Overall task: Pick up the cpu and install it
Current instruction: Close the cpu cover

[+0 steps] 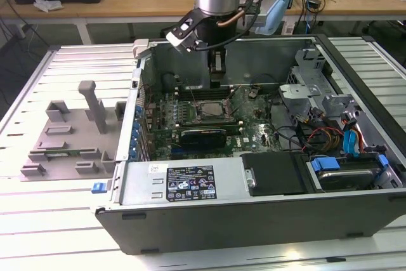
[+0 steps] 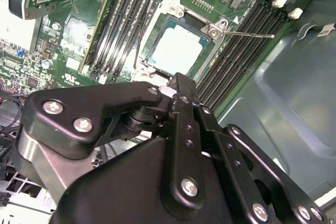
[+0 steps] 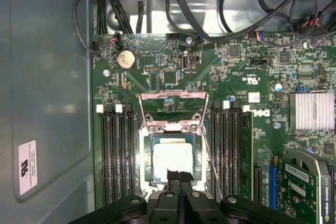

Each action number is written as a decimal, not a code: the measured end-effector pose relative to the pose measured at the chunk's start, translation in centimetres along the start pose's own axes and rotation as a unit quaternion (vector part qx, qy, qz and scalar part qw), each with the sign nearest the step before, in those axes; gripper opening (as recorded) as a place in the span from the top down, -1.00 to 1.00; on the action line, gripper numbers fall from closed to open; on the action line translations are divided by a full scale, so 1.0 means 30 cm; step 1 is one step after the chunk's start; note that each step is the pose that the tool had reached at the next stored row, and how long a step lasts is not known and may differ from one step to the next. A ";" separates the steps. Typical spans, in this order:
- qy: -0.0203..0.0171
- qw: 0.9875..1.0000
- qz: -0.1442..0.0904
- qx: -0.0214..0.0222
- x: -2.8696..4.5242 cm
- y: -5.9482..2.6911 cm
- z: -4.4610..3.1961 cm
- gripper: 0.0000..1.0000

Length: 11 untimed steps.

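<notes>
1. While hovering inside the open computer case (image 1: 254, 220), holds the gripper (image 3: 179, 176) low over the motherboard (image 3: 157, 72), at one edge of the socket (image 3: 147, 156).
2. Shows the fingertips pressed together in the first wrist view, with nothing seen pinched between them.
3. Finds the cpu (image 3: 172, 158) lying flat in the socket, silver top up, directly below and just ahead of the fingertips. Overlaps its nearest edge in that view; cannot tell whether touching.
4. Offers no long axis, being square; sets its edges parallel to the memory slots (image 3: 118, 156) flanking the socket on both sides.
5. Has the load plate (image 3: 172, 94) hinged open on the far side of the cpu from the gripper, with the thin latch lever (image 2: 252, 35) lying free beside the socket.
6. Judging from that, reads as seated in the socket but not yet clamped.
7. Holds in the case the motherboard and, toward the exterior view's right, bundled cables (image 1: 323, 134). Sets the grey fixture (image 1: 66, 134) outside the case, on the slatted table (image 1: 63, 233) at the exterior view's left.
</notes>
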<state>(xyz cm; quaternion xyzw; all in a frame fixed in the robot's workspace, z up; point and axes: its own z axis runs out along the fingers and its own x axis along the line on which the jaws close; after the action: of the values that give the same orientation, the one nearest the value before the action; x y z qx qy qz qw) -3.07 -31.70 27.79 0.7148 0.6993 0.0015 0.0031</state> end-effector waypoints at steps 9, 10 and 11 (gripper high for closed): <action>0.000 1.000 0.000 0.000 0.000 0.018 -0.034 0.79; 0.000 1.000 0.000 0.000 0.001 0.028 -0.034 0.79; 0.000 1.000 0.000 0.000 0.001 0.037 -0.034 0.79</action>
<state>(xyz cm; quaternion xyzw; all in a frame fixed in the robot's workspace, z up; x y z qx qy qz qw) -1.96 -31.70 28.82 0.7148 0.6993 0.0012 0.0033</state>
